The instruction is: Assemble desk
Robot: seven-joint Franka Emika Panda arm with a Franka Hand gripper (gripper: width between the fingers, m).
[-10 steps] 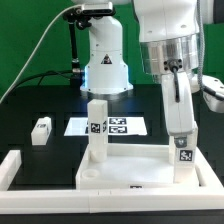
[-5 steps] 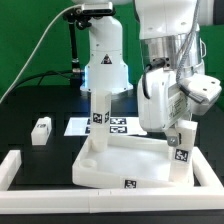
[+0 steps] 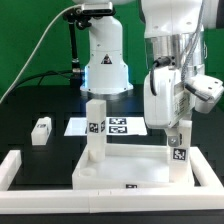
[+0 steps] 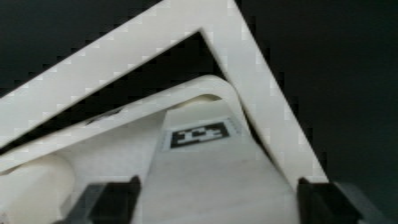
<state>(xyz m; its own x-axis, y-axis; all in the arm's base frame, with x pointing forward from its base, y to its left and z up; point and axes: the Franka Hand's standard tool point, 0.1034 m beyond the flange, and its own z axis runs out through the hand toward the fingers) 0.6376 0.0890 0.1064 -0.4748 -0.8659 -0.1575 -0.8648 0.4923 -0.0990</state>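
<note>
The desk top (image 3: pixel 125 170) lies flat on the black table (image 3: pixel 40 100), close to the camera in the exterior view. 3 legs stand up on it, one mostly hidden behind the claw. The first leg (image 3: pixel 95 128) stands alone on the exterior view's left side of the top and looks done. The second leg (image 3: pixel 180 158) stands on the exterior view's right side, and the claw (image 3: pixel 176 128) sits right at its upper end.

In the wrist view the 2 fingers (image 4: pixel 111 200) are apart, with white plastic between them. I cannot tell if they are squeezing the second leg or just sitting beside it, or if that leg is all the way in.

A loose leg (image 3: pixel 40 131) lies on the table, well apart from the top, on the exterior view's left. It is not yet picked up. I think a desk like this needs 4 legs, and I see all 4. So the job looks about three quarters done: finish the second leg, then add the last one.
</note>
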